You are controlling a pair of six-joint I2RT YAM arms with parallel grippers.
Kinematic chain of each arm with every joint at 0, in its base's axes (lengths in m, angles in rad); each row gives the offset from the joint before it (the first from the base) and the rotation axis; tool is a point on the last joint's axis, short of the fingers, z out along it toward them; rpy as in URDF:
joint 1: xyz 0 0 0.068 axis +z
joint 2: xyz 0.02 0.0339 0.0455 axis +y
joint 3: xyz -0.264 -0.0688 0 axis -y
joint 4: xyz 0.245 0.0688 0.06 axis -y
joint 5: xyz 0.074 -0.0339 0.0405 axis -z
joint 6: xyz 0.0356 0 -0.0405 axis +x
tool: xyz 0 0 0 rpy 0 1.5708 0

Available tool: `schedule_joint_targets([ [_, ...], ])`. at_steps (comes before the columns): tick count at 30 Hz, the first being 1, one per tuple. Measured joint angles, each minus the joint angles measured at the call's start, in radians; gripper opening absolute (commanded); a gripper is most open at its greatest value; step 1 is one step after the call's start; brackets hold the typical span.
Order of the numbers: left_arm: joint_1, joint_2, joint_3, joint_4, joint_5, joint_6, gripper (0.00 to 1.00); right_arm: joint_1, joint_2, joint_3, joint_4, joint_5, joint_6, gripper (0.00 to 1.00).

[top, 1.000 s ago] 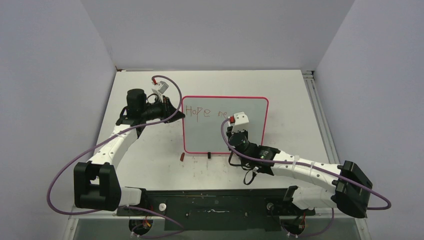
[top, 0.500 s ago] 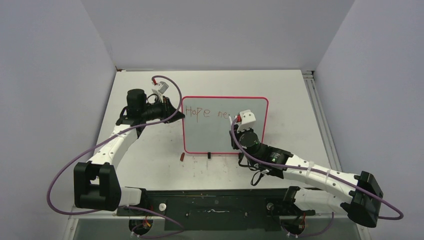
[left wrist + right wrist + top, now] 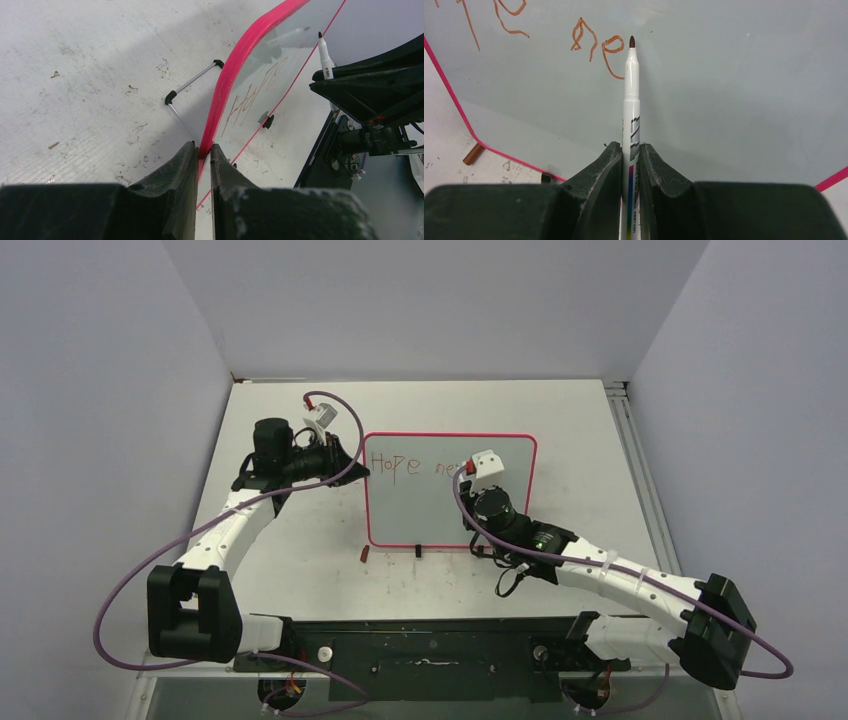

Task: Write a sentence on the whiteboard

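Note:
The whiteboard (image 3: 420, 510) with its pink-red frame stands tilted on the table. My left gripper (image 3: 357, 462) is shut on the frame at the board's left edge (image 3: 235, 70), with the jaws pinching it at the left gripper (image 3: 203, 148). The sentence (image 3: 395, 464) reads "Hope ne" in reddish-brown along the top. My right gripper (image 3: 630, 147) is shut on a white marker (image 3: 631, 100), and the marker's brown tip (image 3: 632, 40) sits just right of the letter "e" (image 3: 611, 47). Seen from above, the right gripper (image 3: 470, 483) is mostly hidden under its wrist camera.
A brown marker cap (image 3: 365, 553) lies on the table by the board's lower left corner, next to a small black foot (image 3: 418, 549). A thin wire stand (image 3: 192, 82) sticks out behind the board. White walls enclose the table on three sides.
My right gripper carried the marker a little up toward the board's top edge, and the right arm's elbow swung. The left gripper and the whiteboard stayed put.

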State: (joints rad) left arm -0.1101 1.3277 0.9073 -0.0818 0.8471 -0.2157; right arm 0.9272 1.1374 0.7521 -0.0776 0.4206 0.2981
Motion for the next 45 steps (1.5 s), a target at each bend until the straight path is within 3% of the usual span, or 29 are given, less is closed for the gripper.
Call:
schedule_joint_targets([
  [17, 0.0, 0.0, 0.0, -0.001, -0.006, 0.0, 0.0, -0.083, 0.003, 0.0, 0.0, -0.117, -0.002, 0.05],
  [45, 0.0, -0.008, 0.0, -0.002, -0.006, 0.0, 0.0, -0.089, -0.007, -0.058, -0.025, -0.154, 0.116, 0.05],
])
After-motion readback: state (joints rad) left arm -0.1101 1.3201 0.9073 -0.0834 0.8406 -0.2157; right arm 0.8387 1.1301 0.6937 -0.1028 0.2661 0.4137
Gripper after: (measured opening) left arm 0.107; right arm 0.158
